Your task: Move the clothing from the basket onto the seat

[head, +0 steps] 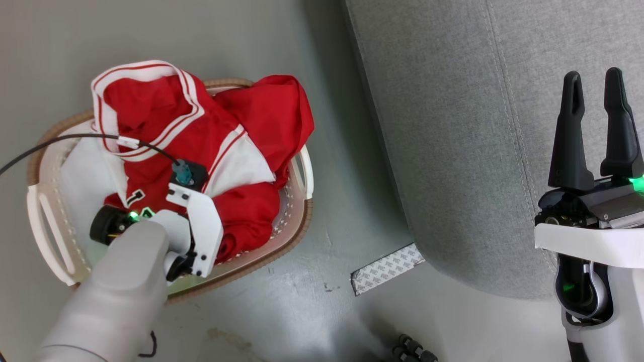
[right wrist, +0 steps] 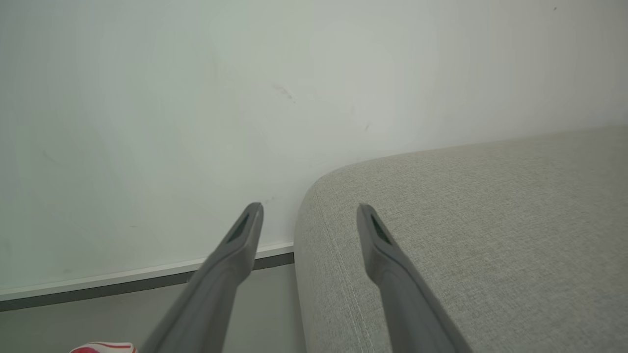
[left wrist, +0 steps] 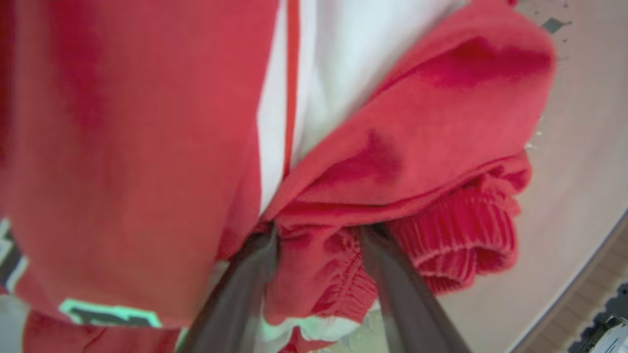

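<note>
The clothing [head: 201, 130], red with white panels and striped trim, is heaped in the cream basket [head: 297, 221] on the floor at the left. My left arm reaches down into the basket, its wrist over the heap. In the left wrist view the left gripper [left wrist: 319, 230] stands open, its two fingers astride a fold of the red clothing [left wrist: 417, 147] with their tips sunk in the cloth. At the right, the right gripper [head: 596, 80] is open and holds nothing over the grey seat [head: 478, 125]. The right wrist view shows the right gripper [right wrist: 309, 208] above the rounded edge of the seat [right wrist: 490, 220].
A plain white sheet [head: 85, 171] lies in the basket's left side. A black cable [head: 50, 143] runs across the heap to my left wrist. A patterned strip [head: 387, 268] lies on the floor by the seat's corner. A pale wall with a skirting [right wrist: 147, 279] stands behind.
</note>
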Robot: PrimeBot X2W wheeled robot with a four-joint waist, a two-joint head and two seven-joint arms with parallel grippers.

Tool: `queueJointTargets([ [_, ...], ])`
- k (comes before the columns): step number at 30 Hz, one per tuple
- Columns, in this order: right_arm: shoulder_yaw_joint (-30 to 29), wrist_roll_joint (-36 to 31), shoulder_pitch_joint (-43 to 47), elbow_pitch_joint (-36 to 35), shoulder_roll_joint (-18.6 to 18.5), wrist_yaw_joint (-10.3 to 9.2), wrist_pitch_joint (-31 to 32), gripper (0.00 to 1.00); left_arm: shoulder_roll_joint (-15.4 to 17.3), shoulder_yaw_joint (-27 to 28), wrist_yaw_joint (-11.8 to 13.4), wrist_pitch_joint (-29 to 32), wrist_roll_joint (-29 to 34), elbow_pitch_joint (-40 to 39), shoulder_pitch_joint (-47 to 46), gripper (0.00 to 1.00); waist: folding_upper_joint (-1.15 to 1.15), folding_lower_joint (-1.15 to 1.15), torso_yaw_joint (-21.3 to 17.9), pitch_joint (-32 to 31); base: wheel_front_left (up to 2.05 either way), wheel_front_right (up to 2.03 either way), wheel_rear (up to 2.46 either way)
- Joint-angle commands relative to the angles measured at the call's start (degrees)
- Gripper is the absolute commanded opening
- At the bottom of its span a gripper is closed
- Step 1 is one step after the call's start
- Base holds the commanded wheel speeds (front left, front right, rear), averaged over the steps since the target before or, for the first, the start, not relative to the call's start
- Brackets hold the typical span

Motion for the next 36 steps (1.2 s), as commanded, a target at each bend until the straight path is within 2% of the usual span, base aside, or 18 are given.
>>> queueJointTargets([
  [1, -0.06, 0.55, -0.38, 0.32, 0.17, -0.12, 0.05, 1.0, 0.1, -0.07, 0.11, -0.19, 0.04, 0.38, -0.63, 0.0, 0.0, 0.0, -0.17, 0.04, 0.0, 0.0, 0.0],
  [12, -1.39, -1.14, 0.84, 1.19, 0.15, -0.12, 0.05, 1.0, -1.52, -4.55, 0.1, -4.5, -5.73, -0.75, 1.79, 0.0, 0.0, 0.0, 1.9, -5.56, 0.0, 0.0, 0.0],
  [24, -4.15, -7.05, 6.31, 2.9, 0.04, -0.12, 0.05, 1.0, -5.01, -9.51, 0.1, -17.93, -14.12, -5.52, 9.66, 0.0, 0.0, 0.0, 9.98, -22.67, 0.0, 0.0, 0.0],
  [36, -3.39, -7.9, 12.37, 4.08, -2.66, -0.12, 0.04, 1.0, -4.86, -10.5, 0.11, -28.91, -20.29, -13.01, 14.89, 0.0, 0.0, 0.0, 16.53, -36.44, 0.0, 0.0, 0.0],
])
